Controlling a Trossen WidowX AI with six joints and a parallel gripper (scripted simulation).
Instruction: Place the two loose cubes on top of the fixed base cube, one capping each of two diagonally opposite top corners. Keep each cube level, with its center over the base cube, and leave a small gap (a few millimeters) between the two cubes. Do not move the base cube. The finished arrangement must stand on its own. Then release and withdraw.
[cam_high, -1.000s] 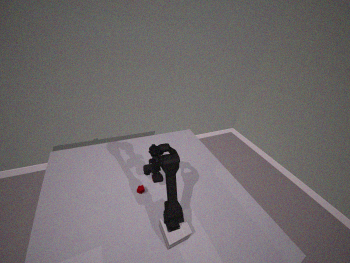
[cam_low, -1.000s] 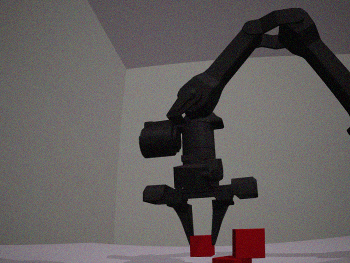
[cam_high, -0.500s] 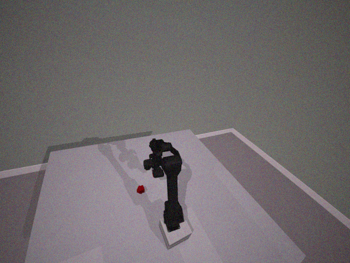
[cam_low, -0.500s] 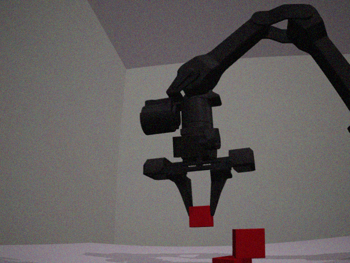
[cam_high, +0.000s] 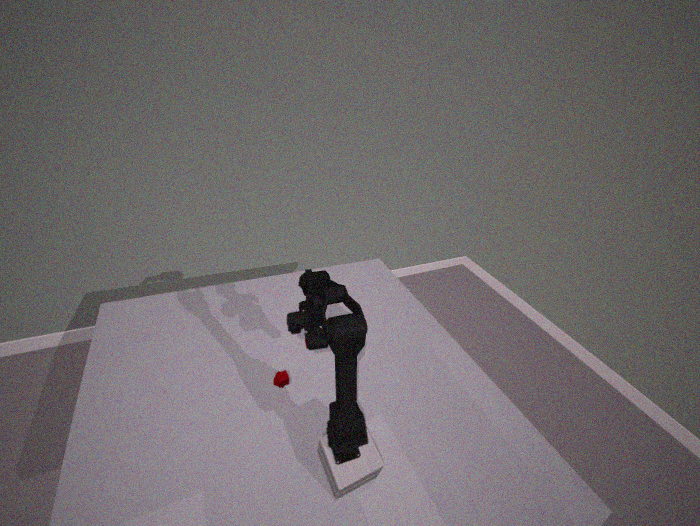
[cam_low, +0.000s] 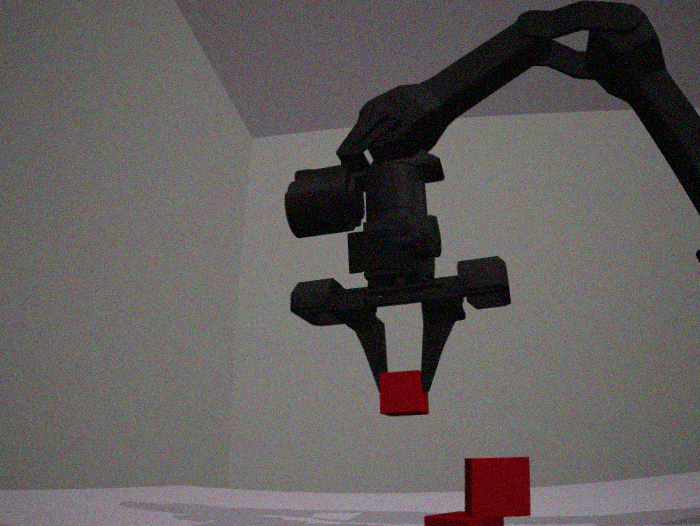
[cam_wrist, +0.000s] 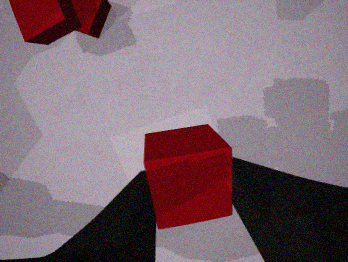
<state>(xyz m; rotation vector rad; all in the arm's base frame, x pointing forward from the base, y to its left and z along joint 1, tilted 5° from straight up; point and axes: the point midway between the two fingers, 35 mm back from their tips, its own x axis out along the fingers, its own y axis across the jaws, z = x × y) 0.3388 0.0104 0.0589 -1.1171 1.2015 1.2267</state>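
My gripper (cam_low: 403, 385) (cam_wrist: 186, 172) is shut on a loose red cube (cam_low: 402, 393) (cam_wrist: 192, 187), holding it roughly level in the air between the fingertips. In the top view this cube is almost wholly hidden behind the gripper. The other loose red cube (cam_low: 499, 487) (cam_wrist: 37, 17) sits on the base cube (cam_low: 461, 520) (cam_wrist: 91, 16), shifted to one side and overhanging it. The base cube is red too and mostly out of frame in the exterior view. The held cube hangs higher than this stack and to its left in that view.
The pale table (cam_high: 169, 429) bears the arm's white mounting block (cam_high: 356, 469), with the stack a small red shape left of the arm. Shadows of the arm fall across the table. The table's far edge (cam_high: 243, 281) lies beyond the gripper.
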